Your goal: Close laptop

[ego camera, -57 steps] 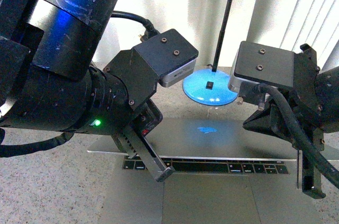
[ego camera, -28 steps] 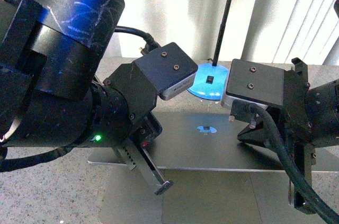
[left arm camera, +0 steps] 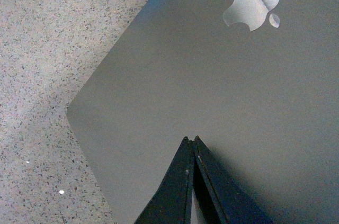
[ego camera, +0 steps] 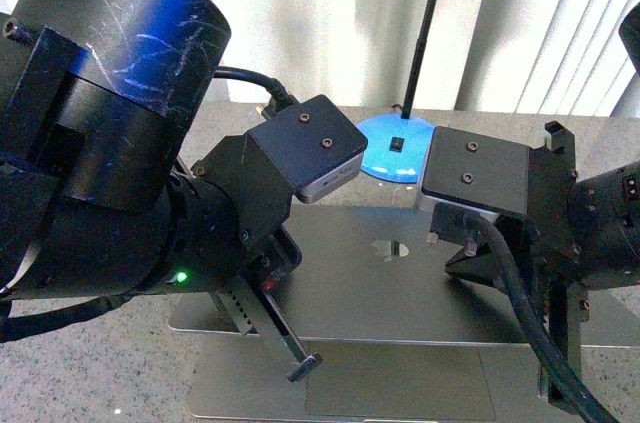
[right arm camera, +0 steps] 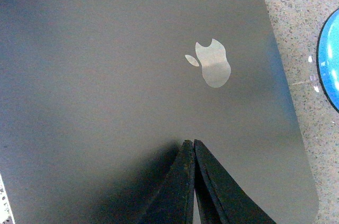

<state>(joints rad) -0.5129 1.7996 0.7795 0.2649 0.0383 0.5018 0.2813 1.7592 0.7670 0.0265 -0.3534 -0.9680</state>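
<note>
**While the lid hangs just short of shut: final press pending**

Although the keyboard is out of sight, the laptop [ego camera: 350, 288] is not fully closed. It lies on the speckled counter [ego camera: 100, 373] directly ahead of the robot, between the two arms, with a blue disc [ego camera: 385, 148] carrying a thin black pole [ego camera: 425, 33] just behind it.

- Lid [left arm camera: 212, 102]: folded far down and slightly tilted, its shiny logo [ego camera: 392, 249] facing up. In the front view a strip of the base with the trackpad [ego camera: 400, 393] shows beyond the lid's front edge.
- Left gripper [left arm camera: 192, 142]: fingers pressed together and holding nothing. The tip sits over the lid near one corner and appears to rest on it.
- Right gripper [right arm camera: 189, 143]: likewise pinched closed and empty. Its tip is on the lid's other half, near the logo [right arm camera: 212, 64]. Neither wrist view confirms firm contact.

Step in hand, as I judge it: the closing push, late in its travel. Folding looks nearly done, with seating the lid left to do.

Next move calls for an even downward press from both tips at once, kept slow and light. Uneven force could twist the hinge or skid the laptop on the counter. The closed fingertips may also slip on the smooth metal.
</note>
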